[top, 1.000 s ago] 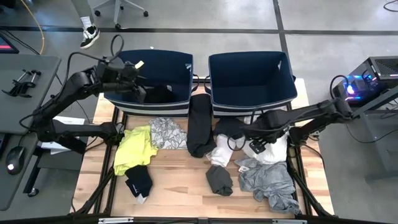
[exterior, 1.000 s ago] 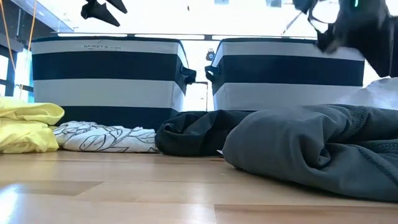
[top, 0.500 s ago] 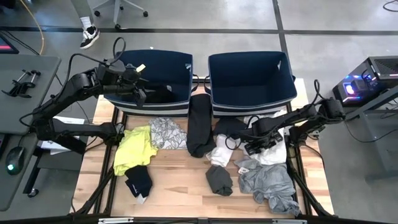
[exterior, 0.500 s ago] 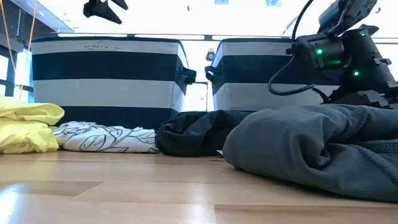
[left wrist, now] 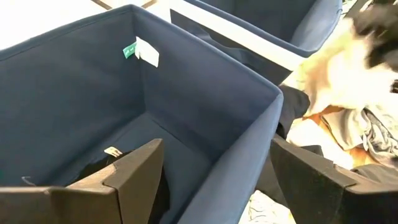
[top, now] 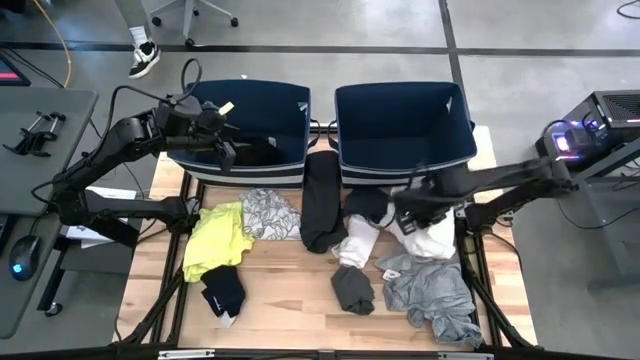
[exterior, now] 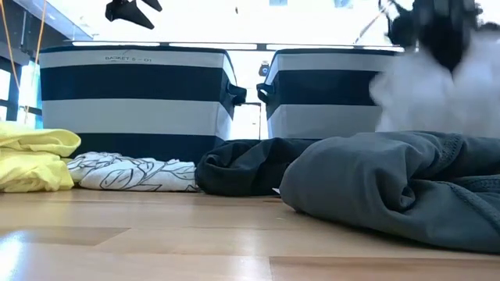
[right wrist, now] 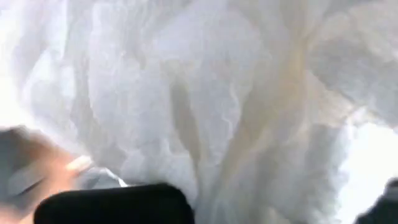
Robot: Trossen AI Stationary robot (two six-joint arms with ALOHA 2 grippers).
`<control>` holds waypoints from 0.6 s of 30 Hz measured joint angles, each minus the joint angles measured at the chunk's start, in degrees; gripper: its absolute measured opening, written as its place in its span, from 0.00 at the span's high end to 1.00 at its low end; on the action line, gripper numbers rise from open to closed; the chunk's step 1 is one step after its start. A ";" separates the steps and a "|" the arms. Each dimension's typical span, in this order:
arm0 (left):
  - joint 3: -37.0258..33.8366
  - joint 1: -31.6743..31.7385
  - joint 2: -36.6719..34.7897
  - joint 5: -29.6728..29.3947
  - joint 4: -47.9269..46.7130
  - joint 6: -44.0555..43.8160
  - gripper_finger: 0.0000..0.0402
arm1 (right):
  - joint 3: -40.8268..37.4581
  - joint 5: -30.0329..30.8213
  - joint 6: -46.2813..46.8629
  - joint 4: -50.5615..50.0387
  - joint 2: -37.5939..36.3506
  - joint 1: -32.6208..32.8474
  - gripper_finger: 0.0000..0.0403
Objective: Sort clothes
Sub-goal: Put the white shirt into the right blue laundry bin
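Note:
The clothes lie in front of two dark blue bins: a neon yellow one [top: 218, 238], a patterned one [top: 268, 212], a long black one [top: 322, 200], a white one [top: 352, 245], a dark grey one [top: 352, 288], a grey one [top: 432, 295] and a small black one [top: 224, 292]. A dark garment [top: 255, 152] lies in the left bin [top: 250, 108]. My left gripper [top: 226, 146] hovers open over that bin's near wall. My right gripper [top: 408, 208] is shut on another white garment [top: 428, 236], in front of the right bin [top: 405, 120]. My right gripper holds a bunched part of the white garment [right wrist: 205, 106], coming from above with its fingers [right wrist: 112, 202] pointing down. The cloth fills the wrist view and hides the exact place of contact. The garment [exterior: 437, 90] hangs gathered below the gripper; its lower end dips behind the grey garment.
The grey garment [exterior: 391, 183] lies heaped close under the raised white one. The right bin's near wall [exterior: 344, 101] stands just beyond my right gripper. Bare wood [top: 290, 300] shows at the table's near middle.
My right gripper has dropped onto the white garment, shut on it, then risen and drawn a little toward the far edge. The white garment's upper part has come up off the table with it.

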 joint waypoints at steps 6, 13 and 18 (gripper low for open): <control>0.00 0.00 0.00 0.00 0.02 0.05 0.30 | 22.08 -4.59 -5.86 -3.44 -1.79 0.11 0.91; -0.02 0.00 0.00 0.02 3.02 0.60 0.30 | 45.74 10.23 -24.20 5.03 -1.76 -0.37 0.91; -0.02 0.00 0.00 0.02 5.82 0.98 0.30 | 55.45 32.49 -34.83 13.06 -1.84 -3.23 0.91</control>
